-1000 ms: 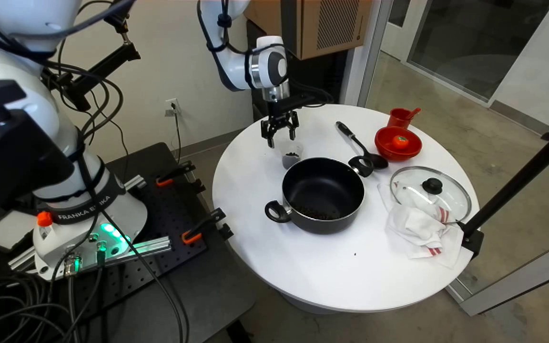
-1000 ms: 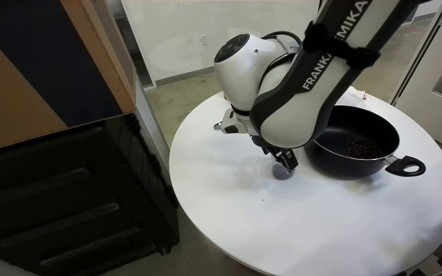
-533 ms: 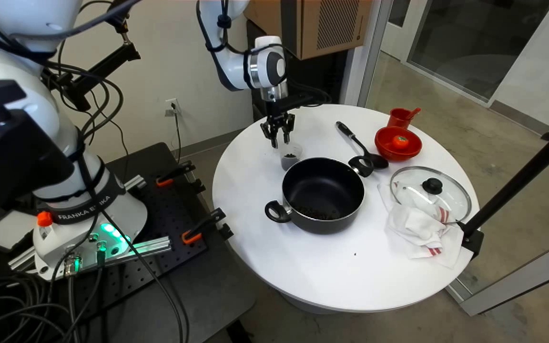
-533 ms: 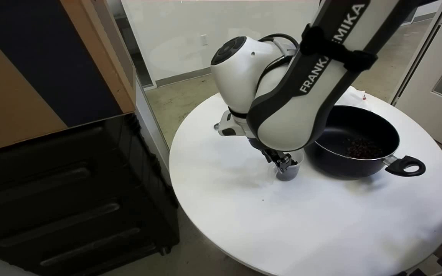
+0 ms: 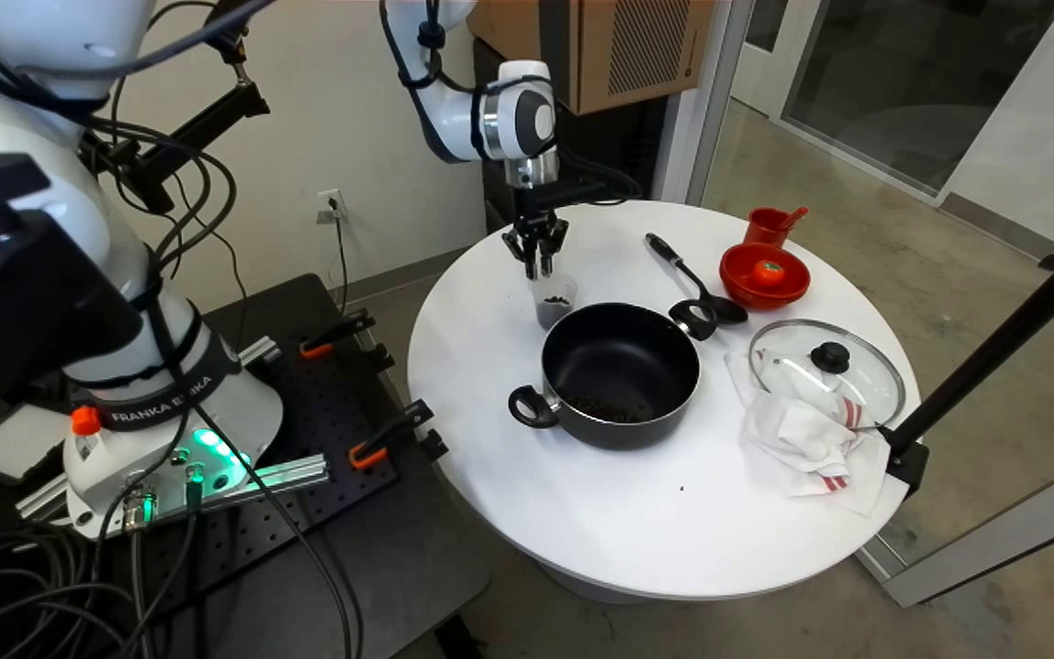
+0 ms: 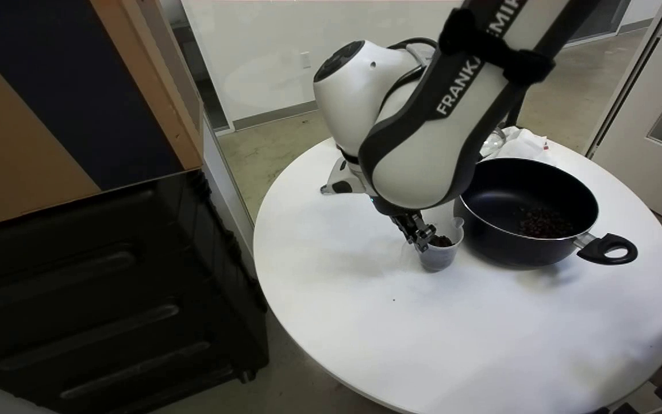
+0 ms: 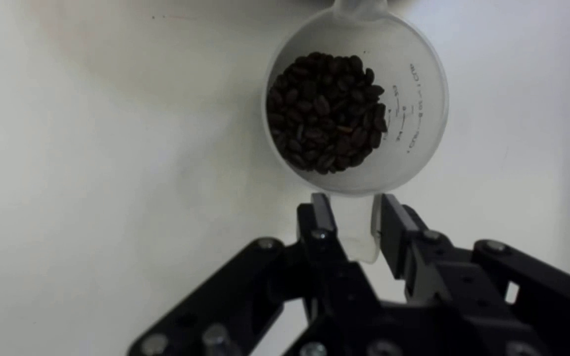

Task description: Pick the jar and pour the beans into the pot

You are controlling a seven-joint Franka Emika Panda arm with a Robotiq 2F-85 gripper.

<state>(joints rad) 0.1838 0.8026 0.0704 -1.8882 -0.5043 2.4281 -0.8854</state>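
Note:
The jar is a pale translucent measuring cup with a spout at one side and a handle at the opposite side. Dark beans lie heaped inside it, toward the left in the wrist view. My gripper is shut on that handle, one finger on each side. In both exterior views the jar stands close beside the black pot, roughly upright with a slight lean. Whether its base touches the table cannot be told. More beans lie on the pot's floor. Fingertips show at the jar's rim.
A black ladle lies behind the pot. Past it stand a red bowl holding a tomato and a red cup. The glass lid rests on a white towel. A cardboard box is near the arm.
The gripper has closed from wide open onto the jar's handle. Just now the jar has shifted slightly and leans a bit.

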